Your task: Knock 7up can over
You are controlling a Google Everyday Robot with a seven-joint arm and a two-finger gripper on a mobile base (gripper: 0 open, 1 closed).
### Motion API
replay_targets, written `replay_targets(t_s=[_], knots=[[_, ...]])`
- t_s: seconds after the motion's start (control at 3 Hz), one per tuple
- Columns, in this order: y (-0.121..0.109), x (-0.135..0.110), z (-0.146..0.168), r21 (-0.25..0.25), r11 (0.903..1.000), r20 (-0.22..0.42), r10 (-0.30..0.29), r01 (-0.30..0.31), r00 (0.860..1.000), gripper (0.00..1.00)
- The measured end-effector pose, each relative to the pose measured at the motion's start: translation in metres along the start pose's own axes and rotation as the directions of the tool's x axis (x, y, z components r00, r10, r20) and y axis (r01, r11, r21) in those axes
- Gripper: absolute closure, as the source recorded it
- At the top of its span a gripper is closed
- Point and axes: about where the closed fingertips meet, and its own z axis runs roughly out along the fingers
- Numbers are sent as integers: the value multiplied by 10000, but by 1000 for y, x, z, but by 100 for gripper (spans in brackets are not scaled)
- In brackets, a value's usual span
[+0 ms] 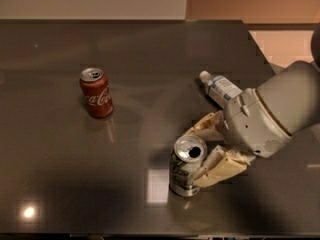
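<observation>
Contact step. Gripper point(199, 153) closing, 2 fingers still apart. 7up can point(183, 178) stands upright at their tips, the lower finger seemingly touching its side; not yet tipped. Next move, by my read: closing the fingers on the can to grasp it.

Clear bottle point(220, 88) lies just behind the gripper. Coca-Cola can point(97, 95) stands well beyond on the tabletop point(60, 174). Neither blocks the grasp.
</observation>
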Motion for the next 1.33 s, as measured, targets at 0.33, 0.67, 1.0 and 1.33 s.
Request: replay_targets(t_s=[0.33, 0.67, 1.0, 1.33], knots=[[-21, -5, -8, -180, 9997, -593, 132, -143, 9982, 87], [-43, -13, -12, -337, 9993, -1781, 77, -139, 9840, 100], [-62, -16, -7, -374, 9993, -3301, -146, 24, 9438, 100], [-76, -13, -1, -385, 9990, -4536, -383, 233, 8904, 100]])
